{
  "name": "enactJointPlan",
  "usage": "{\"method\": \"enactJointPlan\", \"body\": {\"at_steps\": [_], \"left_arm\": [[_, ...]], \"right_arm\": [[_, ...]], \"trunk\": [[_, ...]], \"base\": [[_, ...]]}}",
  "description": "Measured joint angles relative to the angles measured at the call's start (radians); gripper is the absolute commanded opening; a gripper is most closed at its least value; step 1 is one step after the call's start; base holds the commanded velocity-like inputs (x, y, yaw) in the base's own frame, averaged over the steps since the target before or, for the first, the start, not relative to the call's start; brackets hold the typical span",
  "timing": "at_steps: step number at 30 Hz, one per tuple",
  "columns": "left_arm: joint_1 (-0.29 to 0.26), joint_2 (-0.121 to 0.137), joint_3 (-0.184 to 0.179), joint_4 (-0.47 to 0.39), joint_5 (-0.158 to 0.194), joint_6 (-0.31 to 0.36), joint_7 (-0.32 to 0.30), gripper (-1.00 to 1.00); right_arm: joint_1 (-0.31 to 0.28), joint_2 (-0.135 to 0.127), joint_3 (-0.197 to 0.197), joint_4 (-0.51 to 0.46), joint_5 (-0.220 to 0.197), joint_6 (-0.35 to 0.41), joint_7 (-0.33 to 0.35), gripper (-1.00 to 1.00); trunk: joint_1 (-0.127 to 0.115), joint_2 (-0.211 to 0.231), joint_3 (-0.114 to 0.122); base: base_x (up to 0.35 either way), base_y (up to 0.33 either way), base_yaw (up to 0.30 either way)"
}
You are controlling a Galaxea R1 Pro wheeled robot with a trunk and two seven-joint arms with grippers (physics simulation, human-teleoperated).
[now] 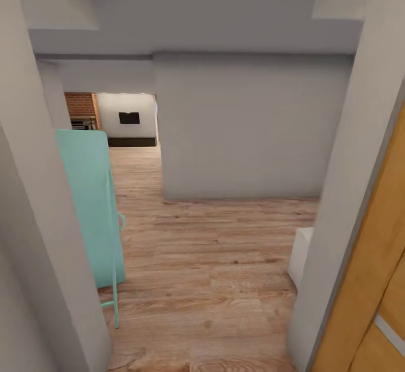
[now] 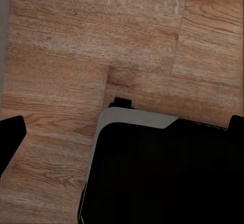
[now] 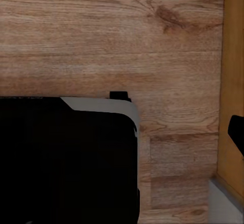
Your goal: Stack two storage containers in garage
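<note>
SCENE: hallway, wood plank floor [image 1: 214, 259], mint freestanding panel [image 1: 90, 203] at 9 o'clock, orange-wood door [image 1: 377, 282] at 4 o'clock | CONTAINERS: location cannot be told | HANDS: opening cannot be told | HANDLING (judged): light, rigid plastic; grip opposite rims.

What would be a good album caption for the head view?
Hallway of wood plank floor, mint-green freestanding panel at left, orange-wood door at right, brick wall far beyond.

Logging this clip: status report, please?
Pincers: state unreadable. In transit over wood plank floor; no orange bins seen. Teal freestanding panel left, orange door close right.
</note>
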Motion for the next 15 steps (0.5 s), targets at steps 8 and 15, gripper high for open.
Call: {"method": "enactJointPlan", "body": {"at_steps": [8,15], "left_arm": [[0.000,0.000,0.000,0.000,0.000,0.000,0.000,1.00],[-0.001,0.000,0.000,0.000,0.000,0.000,0.000,1.00]], "right_arm": [[0.000,-0.004,0.000,0.000,-0.003,0.001,-0.001,1.00],[0.000,-0.004,0.001,0.000,-0.003,0.004,-0.002,1.00]], "trunk": [[0.000,0.000,0.000],[0.000,0.000,0.000]], "base": [[0.322,0.000,0.001],[0.322,0.000,0.000]]}}
